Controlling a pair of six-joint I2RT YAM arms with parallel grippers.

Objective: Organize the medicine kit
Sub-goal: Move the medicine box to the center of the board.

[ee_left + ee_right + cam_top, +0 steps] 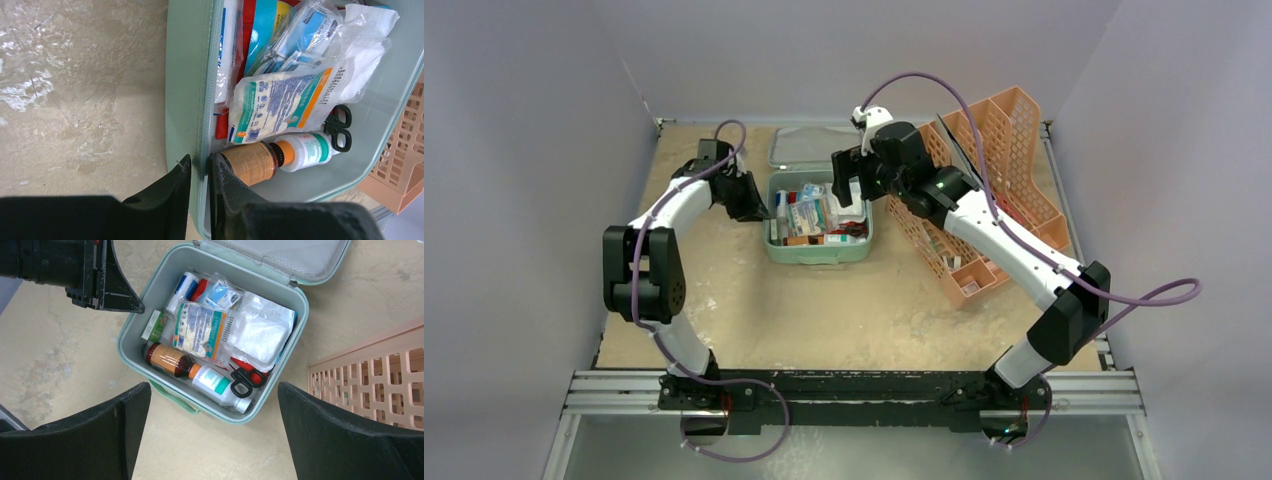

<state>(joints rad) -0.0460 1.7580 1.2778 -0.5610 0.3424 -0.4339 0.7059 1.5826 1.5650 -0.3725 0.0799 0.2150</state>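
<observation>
Out in front sits the open mint-green square plastic medicine kit (pixel 818 256); left gripper (pixel 200 163) pinches its wall, right gripper (pixel 214 390) hangs above, wide open, empty. Pulling hard could spill it.

Blades of the scissors (pixel 244 381) hide beneath a white packet (pixel 262 335); the lid (pixel 280 255) runs off the top edge.
</observation>
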